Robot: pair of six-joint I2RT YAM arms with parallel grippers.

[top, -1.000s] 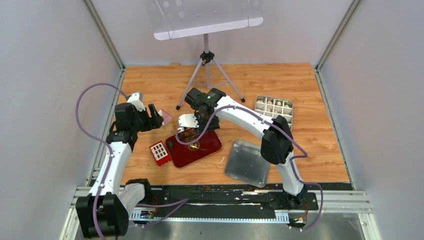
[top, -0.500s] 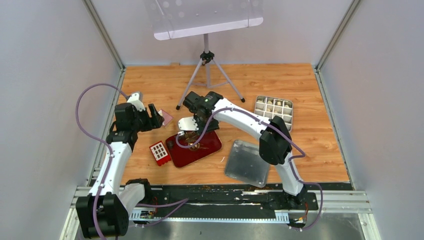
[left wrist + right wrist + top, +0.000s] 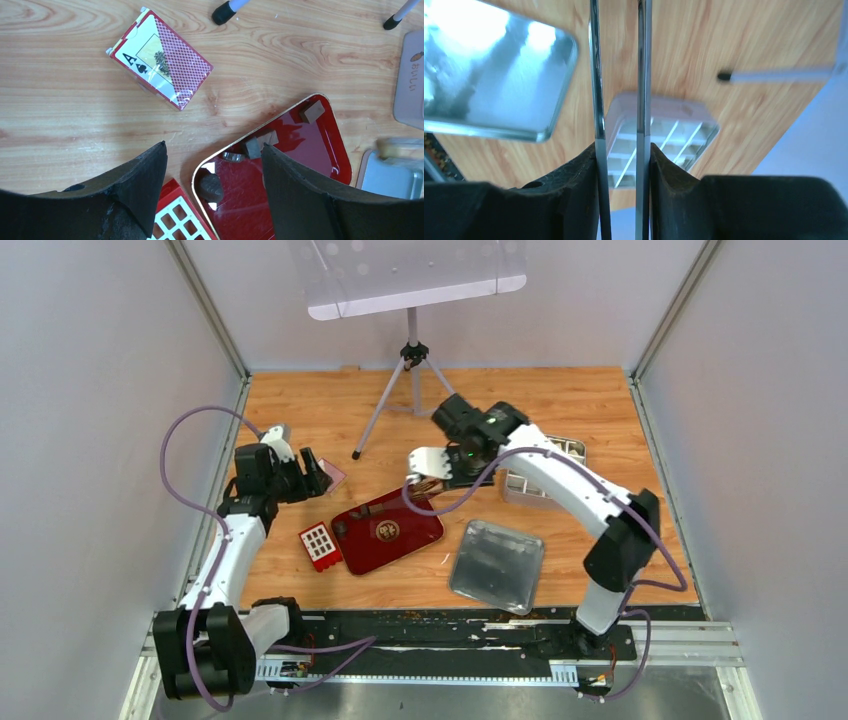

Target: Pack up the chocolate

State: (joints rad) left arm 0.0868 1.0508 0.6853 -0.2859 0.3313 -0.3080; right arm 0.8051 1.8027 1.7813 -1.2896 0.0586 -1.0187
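Three pale walls point(image 3: 90, 440) enclose the wood-grain tabletop point(image 3: 560, 400) with chocolate point(image 3: 311, 111).

A red tray point(image 3: 420, 525) has a pack of cards point(image 3: 160, 57) at ten o'clock, a small red grid box point(image 3: 318, 543) at nine, a metal lid point(image 3: 495, 565) at four and a tripod point(image 3: 412, 370) at twelve.

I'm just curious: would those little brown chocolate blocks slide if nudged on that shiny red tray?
Probably yes: the red tray looks glossy, mirroring things above it, and the brown blocks are tiny, so likely light. Their flat sides suggest sliding rather than rolling.
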